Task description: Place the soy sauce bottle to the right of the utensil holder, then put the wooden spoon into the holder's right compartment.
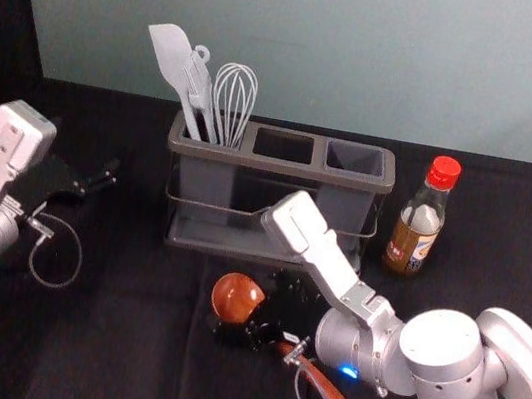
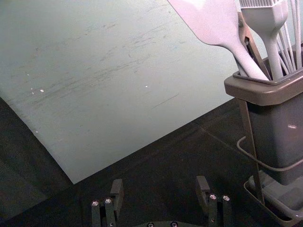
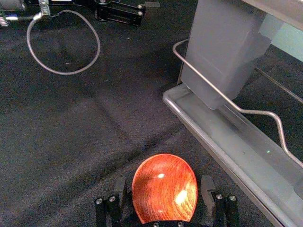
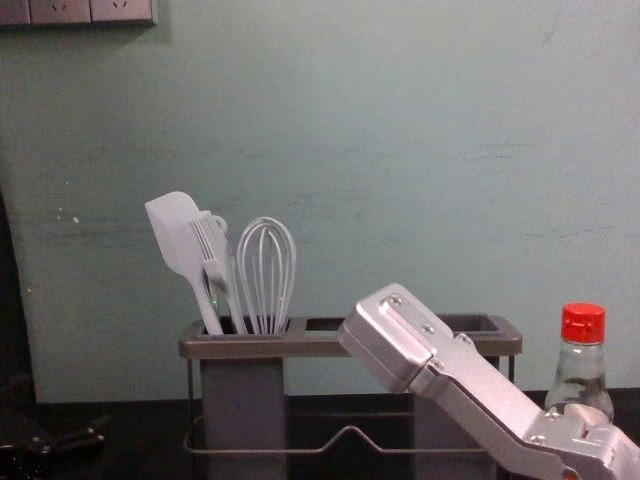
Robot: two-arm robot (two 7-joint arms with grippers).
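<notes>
Four kitchen utensils, a pale grey spatula point(image 1: 172, 58), a pale grey brush point(image 1: 200, 88), a pale grey whisk point(image 1: 234, 93) and another partly hidden one, stand in the left compartment of the dark grey plastic holder with a metal frame point(image 1: 282, 165) in the head view. The glass soy sauce bottle with a red cap point(image 1: 412, 238) stands upright just beside the holder's right end. In front of the holder, the reddish-brown wooden spoon point(image 1: 235, 299) lies on the black cloth point(image 1: 137, 341), its bowl towards the left and its handle running down to the right. The right gripper point(image 1: 253, 316) is low over the spoon at the bowl end, the handle emerging beyond it. The left gripper point(image 1: 97, 181) is parked left of the holder, over the cloth.

The left wrist view shows the left gripper point(image 2: 159, 182) with its fingers spread, near the holder's utensil end.

In the right wrist view, the right gripper point(image 3: 163, 184) has its fingers spread, one on each side of the spoon's bowl; whether either touches it, I cannot tell.

In the chest view, the silver right arm point(image 4: 480, 390) slants across the holder's front, and the bottle's red cap rises behind it at the right.
</notes>
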